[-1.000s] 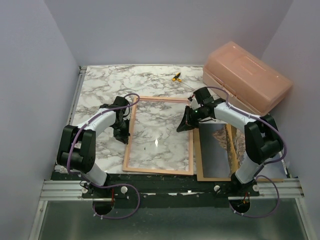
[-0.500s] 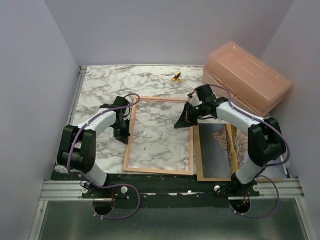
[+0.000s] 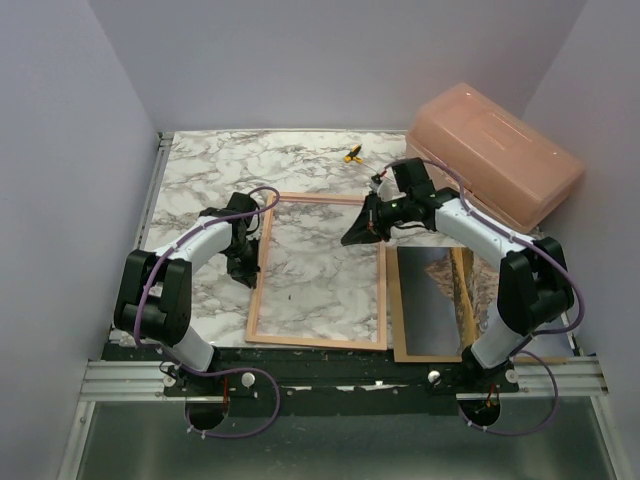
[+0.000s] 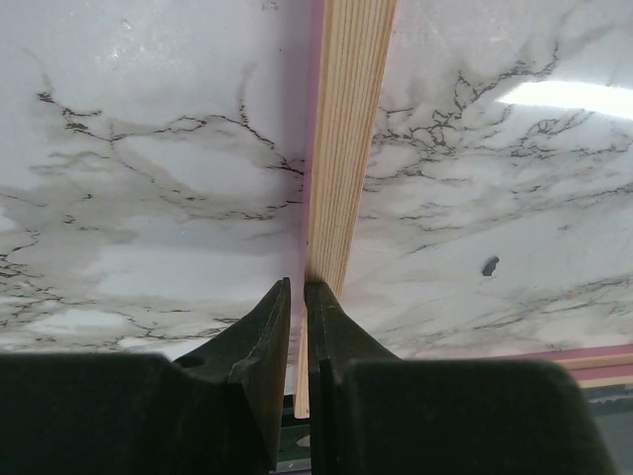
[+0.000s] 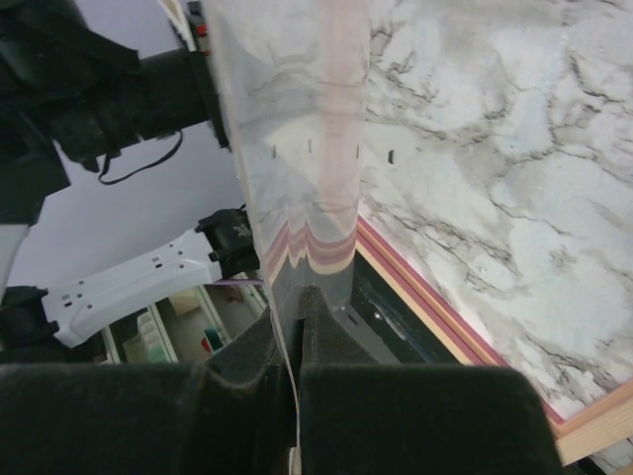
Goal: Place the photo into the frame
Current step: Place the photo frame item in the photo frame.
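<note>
The frame [image 3: 254, 300] lies flat on the marble table, wood-coloured side up. My left gripper [image 3: 245, 265] is shut on its left rail [image 4: 341, 148], which runs out from between the jaws [image 4: 297, 289]. My right gripper [image 3: 351, 237] is shut on the edge of a clear sheet [image 5: 297, 148] and holds that side tilted up over the frame opening. The frame's pink edge [image 5: 420, 282] shows below it. The photo [image 3: 432, 300], mountain side up, rests on a brown backing board [image 3: 398, 325] right of the frame, partly under the right arm.
A salmon plastic box [image 3: 495, 150] stands at the back right, close behind the right arm. A small yellow object [image 3: 352, 154] lies on the marble beyond the frame. White walls close the table in on three sides.
My right gripper has moved left and a little farther back over the frame, carrying the clear sheet's edge with it. The left arm has not moved.
</note>
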Controlling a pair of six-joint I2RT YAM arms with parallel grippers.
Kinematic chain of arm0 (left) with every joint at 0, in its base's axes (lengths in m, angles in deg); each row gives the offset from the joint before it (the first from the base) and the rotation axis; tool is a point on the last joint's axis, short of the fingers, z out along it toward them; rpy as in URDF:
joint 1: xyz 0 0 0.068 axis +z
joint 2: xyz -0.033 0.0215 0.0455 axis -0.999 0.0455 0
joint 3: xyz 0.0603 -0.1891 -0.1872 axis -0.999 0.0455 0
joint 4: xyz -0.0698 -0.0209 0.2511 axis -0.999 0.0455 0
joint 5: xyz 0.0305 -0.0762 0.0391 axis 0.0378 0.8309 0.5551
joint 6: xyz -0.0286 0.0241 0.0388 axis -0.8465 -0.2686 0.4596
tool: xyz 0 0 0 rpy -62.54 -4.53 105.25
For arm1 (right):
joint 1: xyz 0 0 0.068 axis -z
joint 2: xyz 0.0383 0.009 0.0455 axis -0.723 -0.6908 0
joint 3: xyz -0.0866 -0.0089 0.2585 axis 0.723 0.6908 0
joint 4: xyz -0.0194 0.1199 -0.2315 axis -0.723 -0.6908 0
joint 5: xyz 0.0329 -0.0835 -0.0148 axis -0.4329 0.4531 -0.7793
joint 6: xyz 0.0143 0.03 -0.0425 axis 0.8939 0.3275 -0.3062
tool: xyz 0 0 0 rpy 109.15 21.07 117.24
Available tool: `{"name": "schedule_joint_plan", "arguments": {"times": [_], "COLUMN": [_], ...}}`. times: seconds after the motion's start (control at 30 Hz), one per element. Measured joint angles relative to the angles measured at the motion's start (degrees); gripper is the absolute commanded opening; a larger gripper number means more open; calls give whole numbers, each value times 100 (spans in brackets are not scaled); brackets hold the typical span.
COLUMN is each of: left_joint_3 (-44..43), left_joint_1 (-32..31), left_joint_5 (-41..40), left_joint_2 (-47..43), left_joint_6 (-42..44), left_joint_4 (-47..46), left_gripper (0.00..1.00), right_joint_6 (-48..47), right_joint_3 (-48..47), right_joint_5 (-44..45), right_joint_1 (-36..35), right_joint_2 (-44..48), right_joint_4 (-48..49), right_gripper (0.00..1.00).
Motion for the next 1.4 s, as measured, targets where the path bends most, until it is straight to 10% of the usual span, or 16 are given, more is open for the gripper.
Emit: {"name": "schedule_joint_plan", "arguments": {"times": [1.4], "left_joint_3": [-9], "left_joint_1": [-2], "left_joint_5": [2], "left_joint_2": [11], "left_joint_6": [2], "left_joint_4": [7], "left_gripper": [14], "right_joint_6": [205], "right_joint_3": [-212], "right_joint_5": [-282], "right_joint_1": [-76], "right_joint_2": [319], "right_joint_4": [2], "right_gripper": [0]}}
